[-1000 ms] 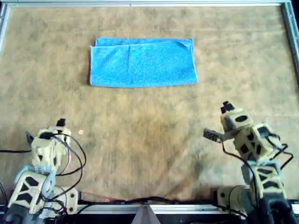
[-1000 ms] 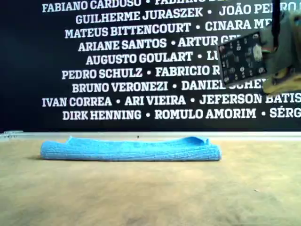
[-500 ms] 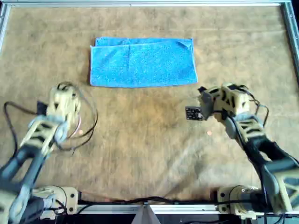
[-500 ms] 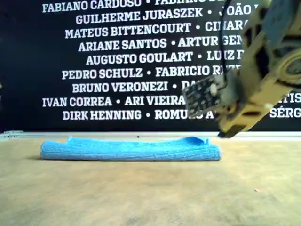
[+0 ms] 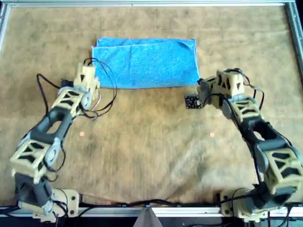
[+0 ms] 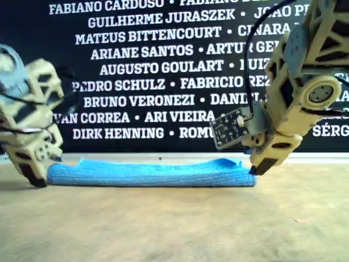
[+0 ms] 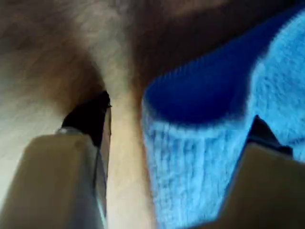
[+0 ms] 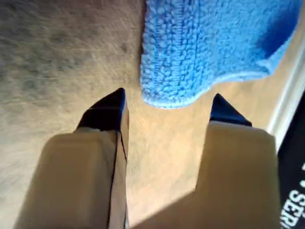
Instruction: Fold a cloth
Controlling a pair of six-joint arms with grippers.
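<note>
The light blue cloth [image 5: 144,64] lies folded into a flat rectangle on the far half of the tan table; it also shows in the exterior view [image 6: 152,173]. My first gripper [image 5: 88,74] is open at the cloth's near corner on the overhead view's left. In the first wrist view the cloth's folded corner [image 7: 200,157] lies between the spread fingers of that gripper [image 7: 180,114]. My second gripper [image 5: 201,87] is open at the near corner on the overhead view's right. In the second wrist view the cloth's corner [image 8: 205,43] lies just ahead of that gripper [image 8: 167,99], not touching it.
A small black circuit board [image 5: 191,101] hangs off the second arm's wrist, low over the table. A metal rail [image 5: 142,4] edges the table's far side, with a black banner of white names [image 6: 163,65] behind it. Two small round spots [image 5: 211,135] mark the mat.
Both arms have reached out from the table's near edge to the cloth's two near corners. The cloth has not moved.
</note>
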